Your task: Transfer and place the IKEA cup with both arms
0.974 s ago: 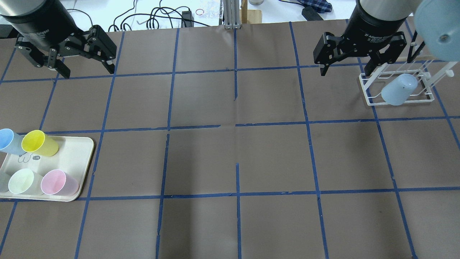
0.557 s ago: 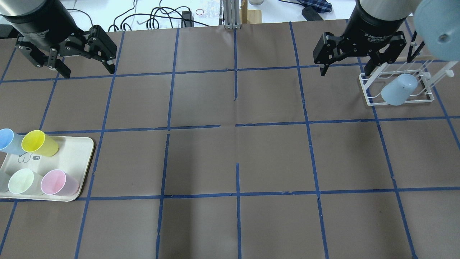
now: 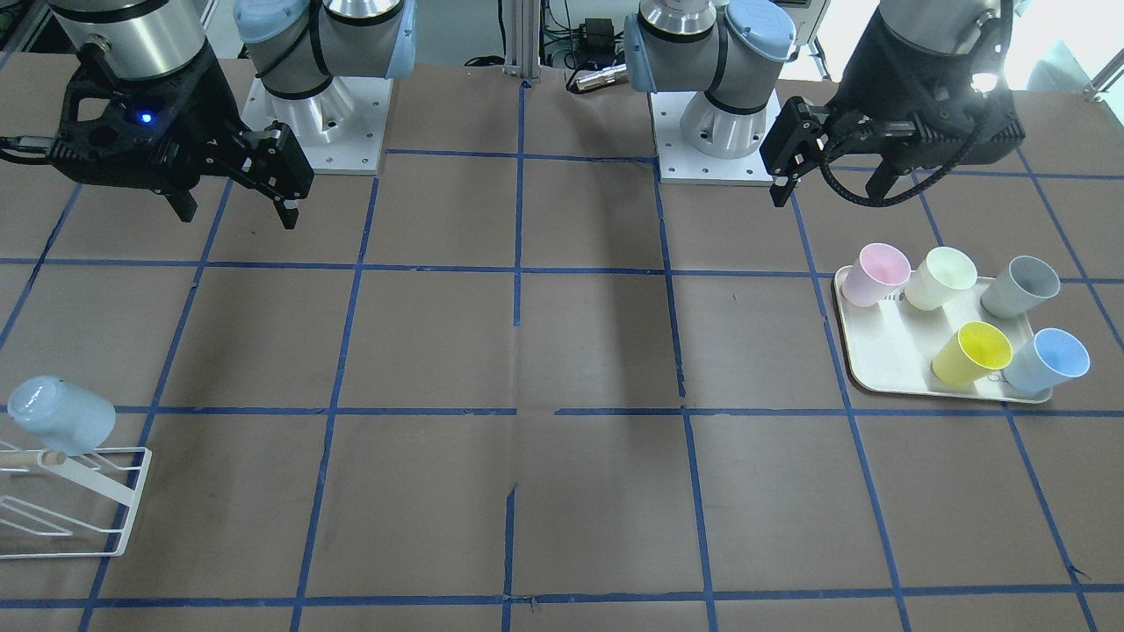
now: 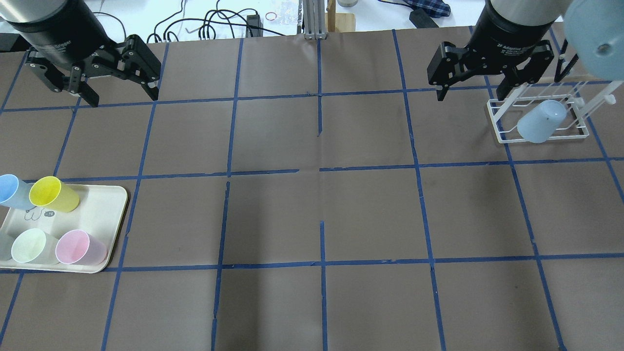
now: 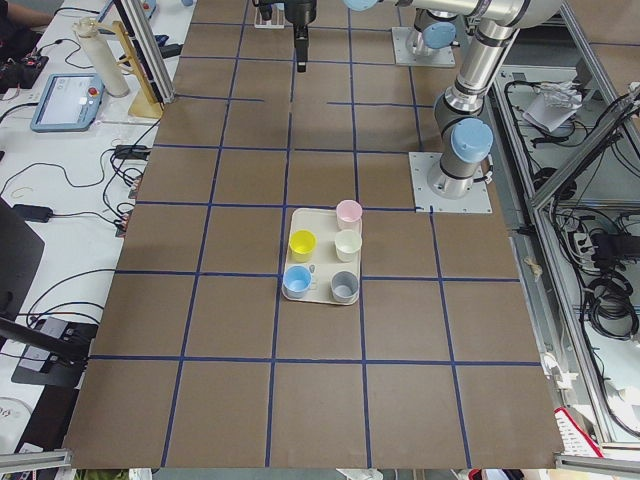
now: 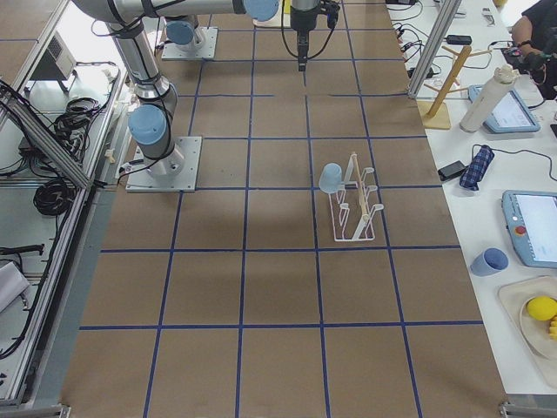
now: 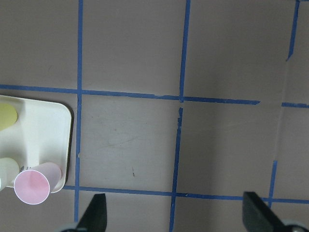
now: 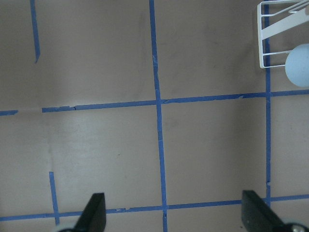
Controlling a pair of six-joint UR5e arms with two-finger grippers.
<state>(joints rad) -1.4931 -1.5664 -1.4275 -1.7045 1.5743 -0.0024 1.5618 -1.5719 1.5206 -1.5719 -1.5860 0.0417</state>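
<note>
One pale blue cup (image 4: 541,122) hangs upside down on a white wire rack (image 4: 580,134) at the table's right; it also shows in the front view (image 3: 60,414) and at the edge of the right wrist view (image 8: 298,65). A second blue cup (image 4: 9,191) stands on the cream tray (image 4: 97,214) at the left, also seen from the front (image 3: 1049,360). My left gripper (image 4: 123,97) is open and empty, high above the table, far beyond the tray. My right gripper (image 4: 470,95) is open and empty, just left of the rack.
The tray also holds a yellow cup (image 4: 51,194), a pale green cup (image 4: 31,246), a pink cup (image 4: 78,247) and a grey cup (image 3: 1023,285). Blue tape lines grid the brown table. Cables and tools lie beyond the far edge.
Both grippers have hardly moved, still open. The cups, tray and rack have not moved.
</note>
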